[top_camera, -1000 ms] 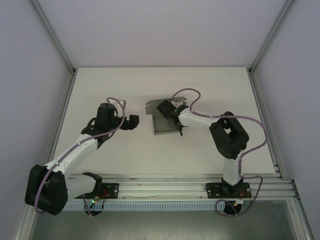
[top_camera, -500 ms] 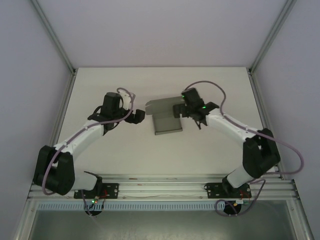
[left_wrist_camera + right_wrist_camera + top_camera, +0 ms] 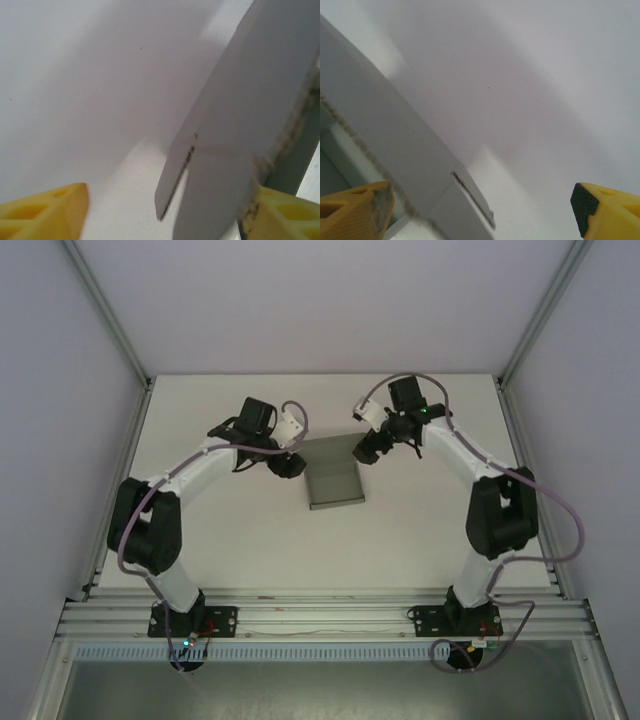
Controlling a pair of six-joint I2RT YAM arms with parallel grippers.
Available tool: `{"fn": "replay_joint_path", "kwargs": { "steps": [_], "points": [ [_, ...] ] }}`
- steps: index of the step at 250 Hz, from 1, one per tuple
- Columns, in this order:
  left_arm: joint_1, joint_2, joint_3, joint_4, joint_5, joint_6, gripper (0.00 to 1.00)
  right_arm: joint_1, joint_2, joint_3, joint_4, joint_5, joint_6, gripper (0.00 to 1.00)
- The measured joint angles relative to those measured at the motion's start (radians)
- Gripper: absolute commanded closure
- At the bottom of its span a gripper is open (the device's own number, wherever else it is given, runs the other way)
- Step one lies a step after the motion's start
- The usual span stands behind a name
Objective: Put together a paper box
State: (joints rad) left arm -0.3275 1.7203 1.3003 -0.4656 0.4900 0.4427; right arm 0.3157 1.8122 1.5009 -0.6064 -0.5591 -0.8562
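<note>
Cardboard is lying as one partly folded paper box (image 3: 335, 485) on the worktop (image 3: 230, 540), midway between its left and right edges and somewhat toward the far edge. Two end effectors are flanking the box's far end. The left end effector (image 3: 290, 462) is sitting at its left side and the right end effector (image 3: 366, 448) at its right side, probably so each can take a side flap for folding. The left one's jaws are standing apart, a grey flap (image 3: 235, 115) rising between them, close to one finger. The right one's jaws are likewise gaping, a flap edge (image 3: 395, 145) passing beside one finger. Neither appears to be clamping anything.
</note>
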Motion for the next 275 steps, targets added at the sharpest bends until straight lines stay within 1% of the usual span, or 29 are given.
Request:
{"fn": "replay_joint_path", "kwargs": {
  "steps": [18, 36, 53, 66, 85, 123, 132, 142, 157, 185, 210, 243, 275],
  "points": [
    [0.0, 0.046, 0.068, -0.056, 0.0, 0.037, 0.53, -0.003, 0.051, 0.061, -0.072, -0.029, -0.064, 0.23],
    [-0.006, 0.072, 0.109, -0.097, -0.001, 0.072, 0.6, -0.003, 0.08, 0.105, -0.14, -0.048, -0.115, 0.41],
    [-0.018, 0.081, 0.127, -0.124, -0.01, 0.098, 0.66, -0.002, 0.095, 0.132, -0.19, -0.055, -0.142, 0.55],
    [-0.031, 0.082, 0.134, -0.135, -0.023, 0.119, 0.74, -0.003, 0.098, 0.141, -0.219, -0.055, -0.144, 0.62],
    [-0.047, 0.084, 0.141, -0.151, -0.041, 0.133, 0.84, -0.003, 0.099, 0.144, -0.247, -0.053, -0.154, 0.7],
    [-0.066, 0.097, 0.164, -0.172, -0.082, 0.142, 0.91, -0.003, 0.102, 0.147, -0.274, -0.046, -0.153, 0.91],
    [-0.066, 0.102, 0.171, -0.174, -0.087, 0.14, 0.91, -0.003, 0.102, 0.147, -0.276, -0.043, -0.149, 0.96],
    [-0.066, 0.104, 0.174, -0.174, -0.094, 0.138, 0.92, -0.002, 0.102, 0.147, -0.276, -0.04, -0.141, 0.98],
    [-0.07, 0.104, 0.178, -0.174, -0.11, 0.13, 1.0, -0.002, 0.102, 0.148, -0.275, -0.039, -0.125, 1.0],
    [-0.08, 0.104, 0.179, -0.162, -0.156, 0.085, 1.0, 0.0, 0.1, 0.142, -0.254, -0.031, -0.074, 1.0],
    [-0.09, 0.104, 0.179, -0.139, -0.197, 0.018, 1.0, 0.016, 0.064, 0.082, -0.171, 0.007, 0.024, 1.0],
    [-0.096, 0.1, 0.169, -0.083, -0.246, -0.109, 1.0, 0.055, 0.005, 0.015, -0.084, 0.081, 0.217, 1.0],
    [-0.105, 0.099, 0.164, -0.034, -0.313, -0.29, 1.0, 0.1, -0.021, -0.047, 0.039, 0.171, 0.499, 1.0]
  ]
}}
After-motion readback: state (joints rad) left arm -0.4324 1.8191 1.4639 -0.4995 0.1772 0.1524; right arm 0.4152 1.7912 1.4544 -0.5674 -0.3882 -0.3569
